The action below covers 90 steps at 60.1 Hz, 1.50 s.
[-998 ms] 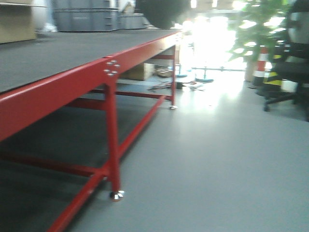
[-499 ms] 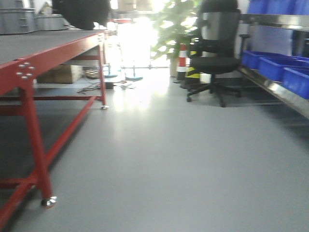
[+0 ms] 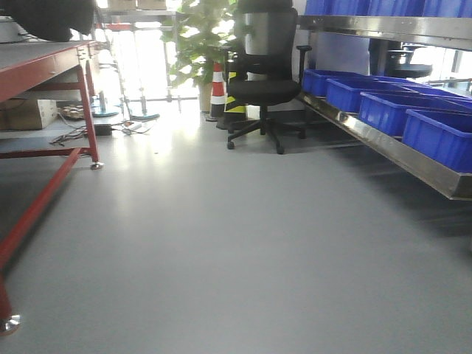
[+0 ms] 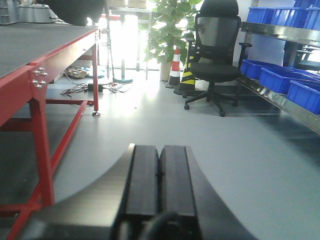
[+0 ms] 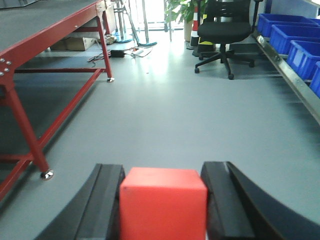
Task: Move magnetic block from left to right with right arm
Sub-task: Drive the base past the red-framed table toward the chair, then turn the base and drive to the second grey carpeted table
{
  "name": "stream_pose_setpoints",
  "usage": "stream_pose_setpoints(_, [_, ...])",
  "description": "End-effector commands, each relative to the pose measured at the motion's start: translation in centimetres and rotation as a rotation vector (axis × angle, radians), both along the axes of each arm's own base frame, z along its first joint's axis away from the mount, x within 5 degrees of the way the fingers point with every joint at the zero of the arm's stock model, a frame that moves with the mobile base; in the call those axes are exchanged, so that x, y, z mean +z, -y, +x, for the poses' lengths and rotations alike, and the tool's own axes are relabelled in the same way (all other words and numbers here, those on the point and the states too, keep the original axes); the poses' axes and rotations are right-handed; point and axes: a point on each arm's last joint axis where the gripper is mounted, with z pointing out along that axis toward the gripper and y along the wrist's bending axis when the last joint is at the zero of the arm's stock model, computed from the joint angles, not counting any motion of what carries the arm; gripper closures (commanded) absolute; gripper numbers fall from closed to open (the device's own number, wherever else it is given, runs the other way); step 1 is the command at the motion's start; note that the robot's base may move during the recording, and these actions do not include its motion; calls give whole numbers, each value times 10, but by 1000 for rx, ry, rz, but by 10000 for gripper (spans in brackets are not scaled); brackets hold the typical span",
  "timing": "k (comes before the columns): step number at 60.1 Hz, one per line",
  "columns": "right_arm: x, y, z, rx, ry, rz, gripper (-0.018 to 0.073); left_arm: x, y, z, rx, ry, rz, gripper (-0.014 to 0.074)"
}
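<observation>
In the right wrist view, the magnetic block [image 5: 163, 205], a bright-red cube, fills the gap between the two black fingers of my right gripper [image 5: 163, 169]. The gripper is shut on it and carries it above the grey floor. My left gripper [image 4: 159, 149] shows in the left wrist view, its two black pads pressed together with nothing between them. Neither gripper appears in the front view.
A red-framed table [image 3: 46, 60] with a dark top stands at the left. On the right, a steel shelf [image 3: 383, 147] holds blue bins [image 3: 391, 110]. A black office chair [image 3: 265, 70], a traffic cone [image 3: 217, 88] and a plant [image 3: 195, 33] stand at the back.
The front view has swung to the right. The red table slid from filling the left half to the left edge, while the chair and blue bins came into view.
</observation>
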Motion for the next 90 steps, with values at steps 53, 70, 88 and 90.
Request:
stream_pose_setpoints(53, [15,0,0,0,107,6,461,6,3,-2,-53,95,-14,713])
stream_pose_setpoints(70, [15,0,0,0,107,6,461,6,3,-2,-56,95,-14,713])
stream_pose_setpoints(88, [15,0,0,0,107,6,461,6,3,-2,-56,95,-14,713])
stream_pose_setpoints(90, [15,0,0,0,107,6,461,6,3,-2,-56,95,-14,713])
